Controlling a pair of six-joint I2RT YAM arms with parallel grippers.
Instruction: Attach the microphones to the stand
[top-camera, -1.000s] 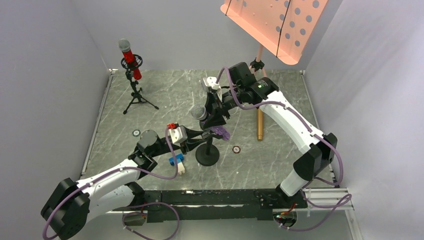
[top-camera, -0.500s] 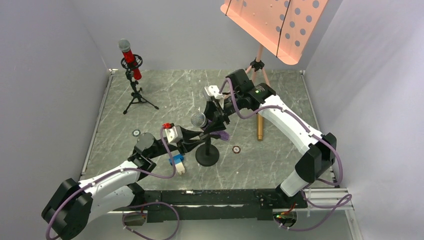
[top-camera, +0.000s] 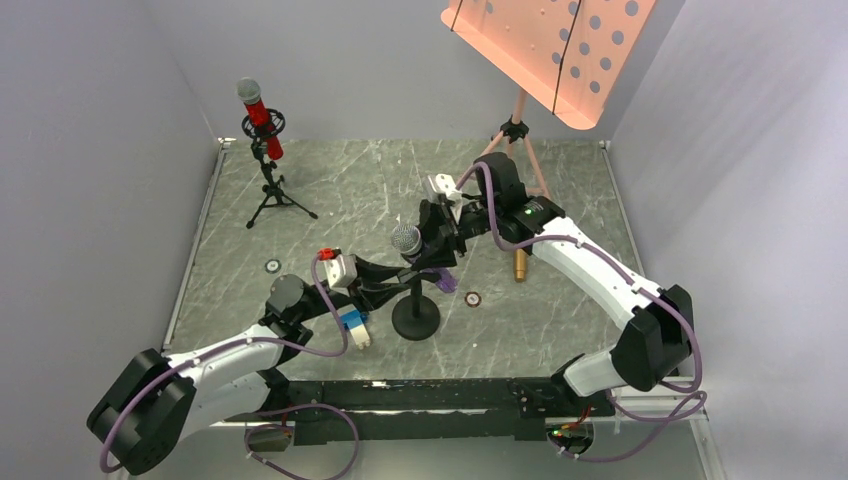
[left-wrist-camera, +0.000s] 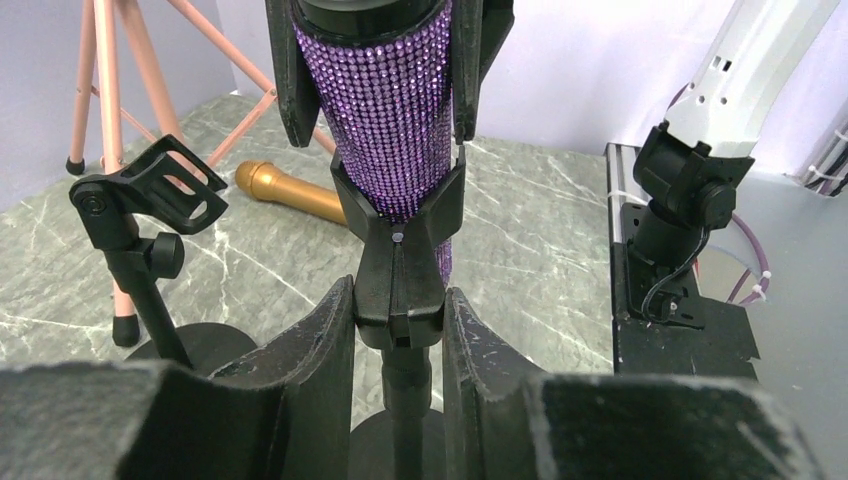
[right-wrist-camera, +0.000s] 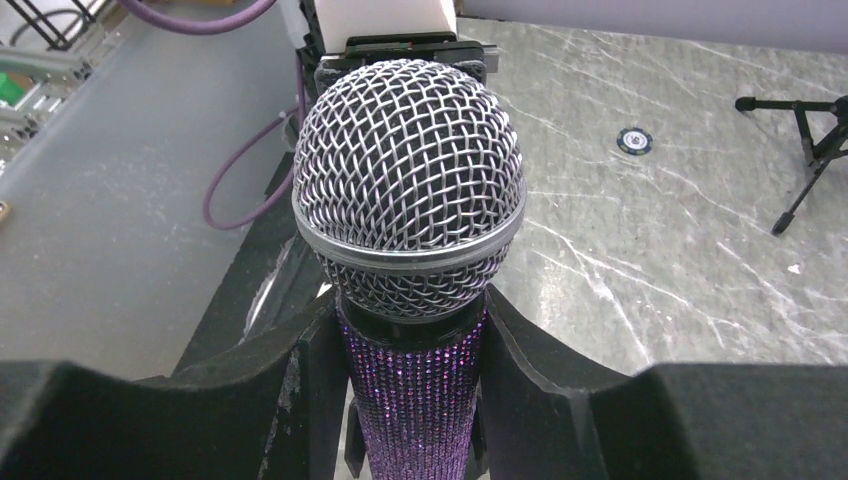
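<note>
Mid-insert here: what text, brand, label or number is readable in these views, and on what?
No text is readable in any view.
Purple microphone, in the right gripper: no brand or label shows.
Stand clip, in the left gripper: no marking.
Two round discs on the table: print too small to read.
Blue-and-white block: nothing legible.

The slim purple rhinestone-glitter stick microphone (left-wrist-camera: 385, 120) carries tight rows of sparkling dots, with a black collar under its silver wire-mesh head. At ten o'clock the glittery red stick microphone (top-camera: 256, 108) stands out against the grey-green marbled stone bench (top-camera: 340, 190), veined in white. The all-gold stick microphone (top-camera: 519, 262) glints at three o'clock. The round-footed microphone stand (top-camera: 415, 318) is matte black. The perforated metal sheet-music tray (top-camera: 545, 50) is salmon pink, dotted with dark holes.
</note>
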